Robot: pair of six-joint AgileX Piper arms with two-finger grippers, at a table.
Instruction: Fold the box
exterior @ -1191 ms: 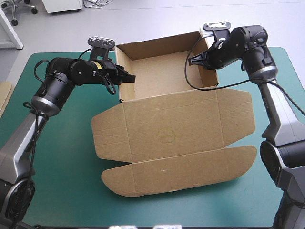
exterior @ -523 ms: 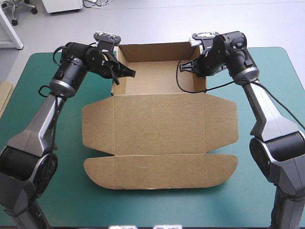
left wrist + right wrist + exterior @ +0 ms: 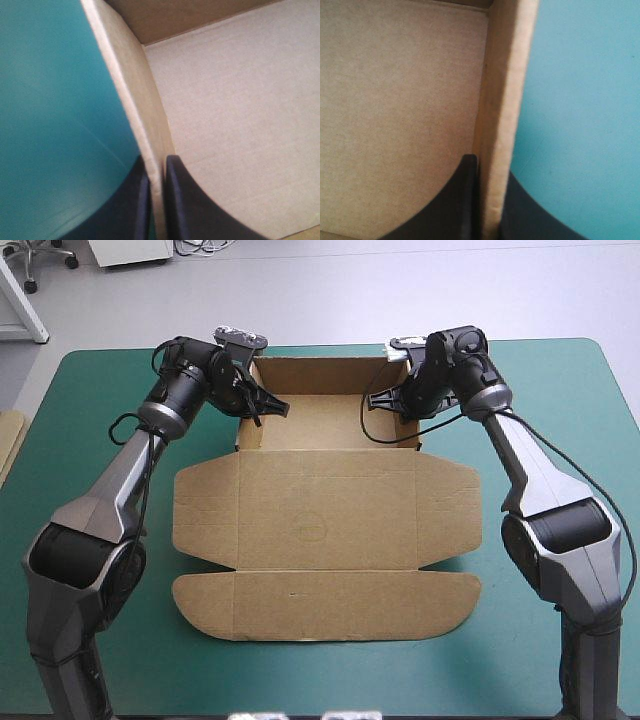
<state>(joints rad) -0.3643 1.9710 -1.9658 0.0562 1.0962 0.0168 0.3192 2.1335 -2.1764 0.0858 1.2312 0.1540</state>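
Both arms are stretching forward and angling inward over the teal-green table cover (image 3: 90,490), where the brown cardboard box (image 3: 320,520) is being lowered mid-table, its tray at the far side and its lid flat nearer the robot. The left gripper (image 3: 157,162) is pinching the tray's left wall, and the right gripper (image 3: 487,162) is clamping the right wall.

Both arms outstretched; left fingers (image 3: 186,202), right fingers (image 3: 454,206) each nearly together.
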